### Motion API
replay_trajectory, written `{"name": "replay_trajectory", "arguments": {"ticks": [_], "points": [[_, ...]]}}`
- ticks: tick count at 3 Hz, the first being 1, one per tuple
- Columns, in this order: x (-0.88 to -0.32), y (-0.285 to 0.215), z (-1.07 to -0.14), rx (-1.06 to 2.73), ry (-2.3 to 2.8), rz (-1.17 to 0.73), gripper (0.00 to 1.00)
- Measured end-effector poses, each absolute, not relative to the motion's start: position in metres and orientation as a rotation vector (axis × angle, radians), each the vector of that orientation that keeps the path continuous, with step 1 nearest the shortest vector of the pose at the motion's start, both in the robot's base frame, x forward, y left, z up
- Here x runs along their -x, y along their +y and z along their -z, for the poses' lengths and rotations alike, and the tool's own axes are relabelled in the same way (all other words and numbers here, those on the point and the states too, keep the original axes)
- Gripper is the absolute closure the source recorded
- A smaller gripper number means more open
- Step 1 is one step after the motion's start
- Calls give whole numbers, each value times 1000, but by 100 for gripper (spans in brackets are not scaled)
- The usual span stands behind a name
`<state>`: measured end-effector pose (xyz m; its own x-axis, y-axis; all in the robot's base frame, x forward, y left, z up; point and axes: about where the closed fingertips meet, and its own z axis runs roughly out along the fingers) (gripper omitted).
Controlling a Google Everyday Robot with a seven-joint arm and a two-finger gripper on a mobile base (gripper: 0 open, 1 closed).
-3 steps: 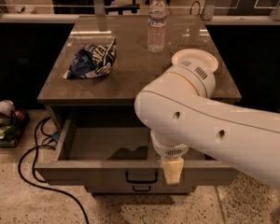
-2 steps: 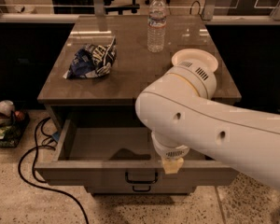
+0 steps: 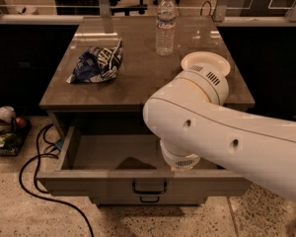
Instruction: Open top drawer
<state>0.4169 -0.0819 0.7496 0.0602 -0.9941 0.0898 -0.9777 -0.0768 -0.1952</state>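
You had the robot's gripper [image 3: 181, 165] low over the right-hand part of the drawer's opening, tucked under the bulky white arm [image 3: 227, 137]. The wrist housing covered it, so you could not tell whether it was open or closed, or whether it held anything.

The wide grey-beige top drawer with the flat front panel [image 3: 98, 184] stood well out from the brown cabinet, and its plain grey floor showed to the left of the gripper. The front panel ran just below the gripper, on the side nearer the camera. Its small black rectangular loop handle [image 3: 149, 187] sat below and a little to the left, near the gripper but, as far as you could see, apart from it. A second black loop handle [image 3: 149, 199], on the drawer beneath, lay just under that one.

Well beyond the gripper on the brown tabletop [image 3: 138, 90] stood a clear plastic water bottle [image 3: 165, 26]. A crumpled blue snack bag [image 3: 96, 63] lay far to its left, and a round white dish [image 3: 205, 63] was partly behind the arm.

By my reading the opening was essentially done — the drawer gaped wide. You may only have had the arm to lift clear. Whether the drawer had any travel left, the view did not tell you.
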Motion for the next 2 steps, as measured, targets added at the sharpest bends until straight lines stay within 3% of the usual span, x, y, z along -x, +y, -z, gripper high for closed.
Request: {"name": "replay_trajectory", "arguments": {"ticks": [1,2], "points": [[-433,-91,-740,2205,2057,274,100],[-462,-110,-724,2153,2034,223,100]]}}
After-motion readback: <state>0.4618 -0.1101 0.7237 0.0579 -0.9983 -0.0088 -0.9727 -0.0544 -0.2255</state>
